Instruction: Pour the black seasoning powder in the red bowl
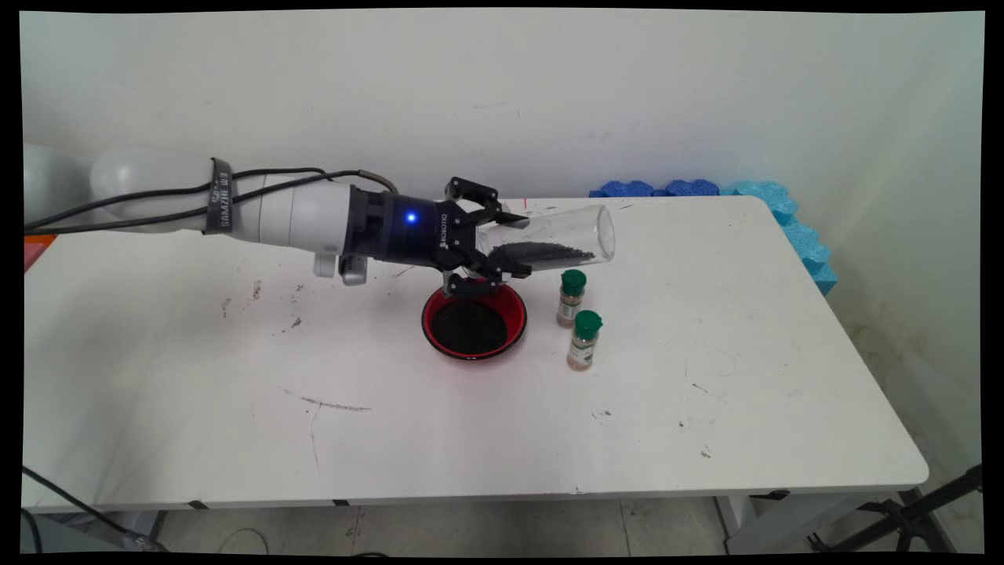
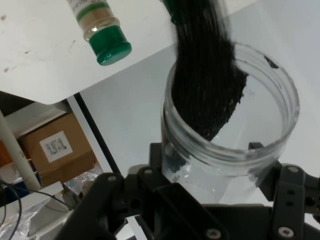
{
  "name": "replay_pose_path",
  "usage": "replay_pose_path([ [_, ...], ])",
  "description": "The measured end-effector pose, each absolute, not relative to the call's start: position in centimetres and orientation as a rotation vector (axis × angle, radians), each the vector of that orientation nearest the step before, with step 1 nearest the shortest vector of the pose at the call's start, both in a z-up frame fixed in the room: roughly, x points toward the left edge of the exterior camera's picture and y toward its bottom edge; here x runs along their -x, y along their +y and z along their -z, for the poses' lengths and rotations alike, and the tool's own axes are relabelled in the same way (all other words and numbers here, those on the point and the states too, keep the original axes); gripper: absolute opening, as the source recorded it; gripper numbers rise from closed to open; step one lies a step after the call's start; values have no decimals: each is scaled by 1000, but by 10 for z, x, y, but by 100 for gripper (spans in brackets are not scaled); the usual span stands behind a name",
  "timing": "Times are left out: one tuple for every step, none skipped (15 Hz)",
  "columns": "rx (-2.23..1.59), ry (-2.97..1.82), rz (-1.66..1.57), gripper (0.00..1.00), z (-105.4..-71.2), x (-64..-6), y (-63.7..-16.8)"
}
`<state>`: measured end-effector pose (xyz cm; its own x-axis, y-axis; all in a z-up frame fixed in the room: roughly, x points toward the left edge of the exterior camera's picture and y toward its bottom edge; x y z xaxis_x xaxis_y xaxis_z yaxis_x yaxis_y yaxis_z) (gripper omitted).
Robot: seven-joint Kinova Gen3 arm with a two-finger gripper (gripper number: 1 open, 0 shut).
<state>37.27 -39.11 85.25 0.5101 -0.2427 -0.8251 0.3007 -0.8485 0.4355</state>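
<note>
Main view: we see the arm reaching level from the left, gripper clamped on a sideways clear jar of black grains, above the red bowl, near two spice bottles.

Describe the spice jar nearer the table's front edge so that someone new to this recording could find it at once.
Start at the red bowl with dark contents, mid-table, below the pincer, which holds a clear jar on its side. To the bowl's right stand two small green-capped spice jars. The one meant is the front spice jar, nearer the camera and slightly further right than the rear spice jar.
</note>
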Motion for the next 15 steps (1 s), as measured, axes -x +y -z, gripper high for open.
replay_pose_path([
  [-2215, 48, 1331, 0, -852, -372, -391],
  [-2214, 48, 1331, 0, -852, -372, -391],
  [-2214, 46, 1330, 0, -852, -372, -391],
  [-2214, 44, 1326, 0, -852, -372, -391],
  [-2214, 39, 1322, 0, -852, -373, -391],
  [-2213, 30, 1315, 0, -852, -373, -392],
  [-2213, 20, 1308, 0, -852, -374, -392],
  [-2211, 0, 1297, 0, -852, -374, -393],
  [-2208, -31, 1280, 0, -852, -375, -393],
  [-2205, -65, 1261, 0, -852, -375, -394],
  [-2201, -108, 1238, 0, -853, -376, -395],
  [-2195, -152, 1215, 0, -854, -376, -396],
  [-2189, -189, 1196, 0, -855, -376, -397],
  [-2182, -233, 1172, 0, -856, -376, -398],
  [-2174, -276, 1149, 0, -858, -376, -400],
])
